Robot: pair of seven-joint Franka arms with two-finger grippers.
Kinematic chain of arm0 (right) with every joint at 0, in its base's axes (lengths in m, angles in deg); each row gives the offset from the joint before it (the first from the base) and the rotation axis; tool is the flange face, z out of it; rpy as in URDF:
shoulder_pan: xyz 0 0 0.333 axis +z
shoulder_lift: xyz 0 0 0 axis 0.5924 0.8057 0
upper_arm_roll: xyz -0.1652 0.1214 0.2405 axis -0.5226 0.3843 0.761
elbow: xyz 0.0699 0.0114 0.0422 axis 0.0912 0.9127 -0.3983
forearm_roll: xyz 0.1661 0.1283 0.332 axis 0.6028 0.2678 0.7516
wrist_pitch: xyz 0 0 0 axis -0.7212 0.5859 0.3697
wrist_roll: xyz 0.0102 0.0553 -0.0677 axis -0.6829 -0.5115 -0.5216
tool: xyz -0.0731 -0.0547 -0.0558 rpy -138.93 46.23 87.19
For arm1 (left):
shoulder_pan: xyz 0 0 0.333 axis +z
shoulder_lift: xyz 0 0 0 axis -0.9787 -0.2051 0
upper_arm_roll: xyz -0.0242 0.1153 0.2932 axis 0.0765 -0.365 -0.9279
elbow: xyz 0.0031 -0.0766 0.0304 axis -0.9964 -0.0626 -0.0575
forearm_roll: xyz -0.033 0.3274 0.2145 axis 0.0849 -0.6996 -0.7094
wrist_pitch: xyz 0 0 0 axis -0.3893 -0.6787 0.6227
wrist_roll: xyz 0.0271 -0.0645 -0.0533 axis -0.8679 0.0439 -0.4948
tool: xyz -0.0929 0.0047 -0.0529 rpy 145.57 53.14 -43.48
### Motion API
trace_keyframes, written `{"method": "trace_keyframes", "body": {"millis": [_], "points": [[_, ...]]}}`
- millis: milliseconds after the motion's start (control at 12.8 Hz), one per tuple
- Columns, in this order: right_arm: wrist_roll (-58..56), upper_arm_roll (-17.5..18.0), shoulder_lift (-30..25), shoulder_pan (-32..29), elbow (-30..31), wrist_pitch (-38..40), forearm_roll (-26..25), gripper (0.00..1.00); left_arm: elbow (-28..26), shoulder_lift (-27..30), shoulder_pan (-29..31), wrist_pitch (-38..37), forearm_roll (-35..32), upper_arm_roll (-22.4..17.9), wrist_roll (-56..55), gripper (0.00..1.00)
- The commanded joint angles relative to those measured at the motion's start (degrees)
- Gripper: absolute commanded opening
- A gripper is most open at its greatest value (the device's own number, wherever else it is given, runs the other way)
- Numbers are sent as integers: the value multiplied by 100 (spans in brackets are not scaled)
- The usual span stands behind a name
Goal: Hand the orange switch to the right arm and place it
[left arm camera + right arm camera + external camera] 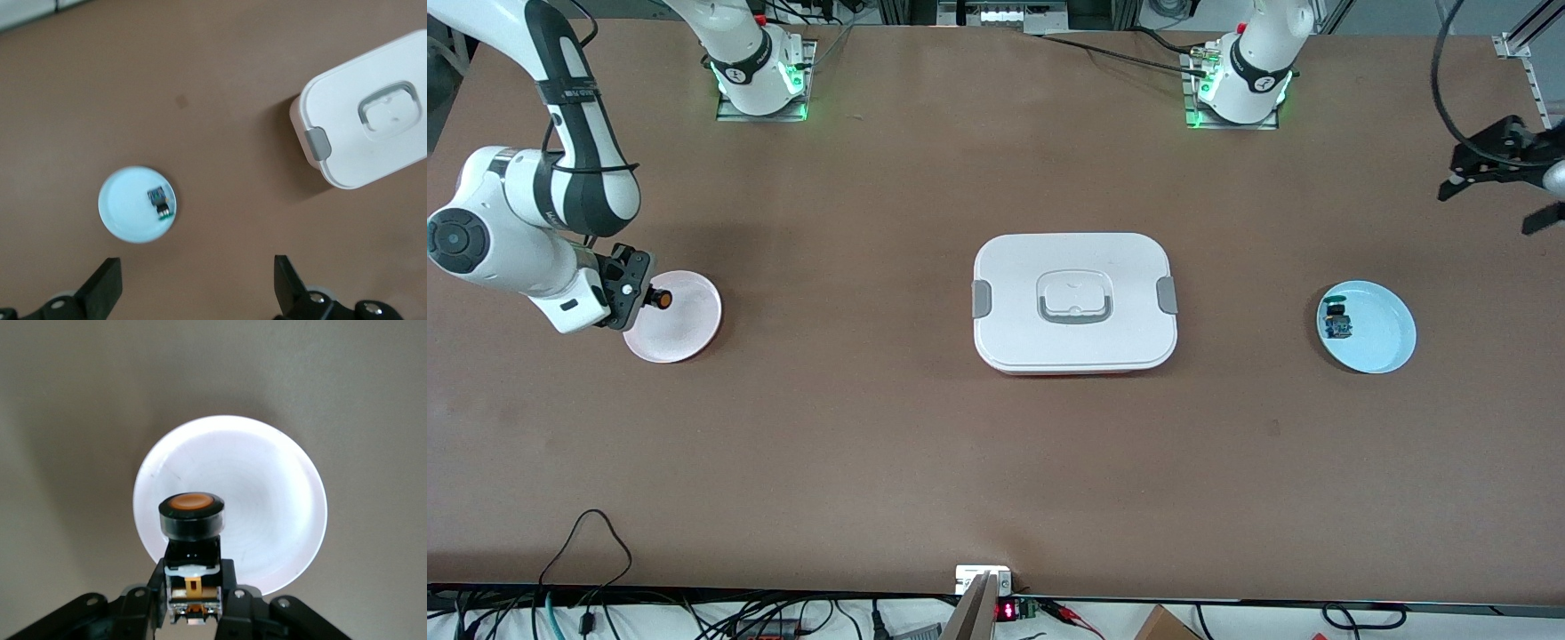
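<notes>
Front view, read as a clock face: at 9 o'clock the right gripper hangs over the edge of a pink plate, its fingers pinched on the orange switch, whose orange cap points sideways over the plate. Right wrist view confirms the grip: the 2 black fingers clamp the switch's pale lower body, the black collar and orange cap stick out ahead of them, and the pink plate lies below. At the centre of the clock sits a white lidded box with grey side clips and a recessed handle. At 3 o'clock lies a light blue plate carrying a small button part on a blue board. The left gripper is moving near 2 o'clock, over the table's edge at the left arm's end, fingers spread wide with nothing between them; the left wrist view shows both black fingertips apart above the blue plate and the box.
</notes>
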Motion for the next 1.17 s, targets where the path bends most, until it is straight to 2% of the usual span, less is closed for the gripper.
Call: {"method": "trace_keyframes", "body": {"millis": [0,234,624,780,1092], "points": [[-149,45,-70,-93,323,-487,-160,4,-911,326,-145,412,-358,-95,-938,100],[-157,36,158,-120,385,-971,-344,4,-1948,502,-136,1378,-376,-139,-1186,100],[-323,45,361,-190,551,-1673,-353,4,-2047,520,-215,1407,-376,-156,-1582,100],[-333,45,396,-155,744,-2043,-353,4,-2039,502,-600,1407,-367,-559,-1599,100],[-447,45,457,-208,991,-2387,-353,4,-1960,415,-594,1389,-324,-587,-1591,100]]}}
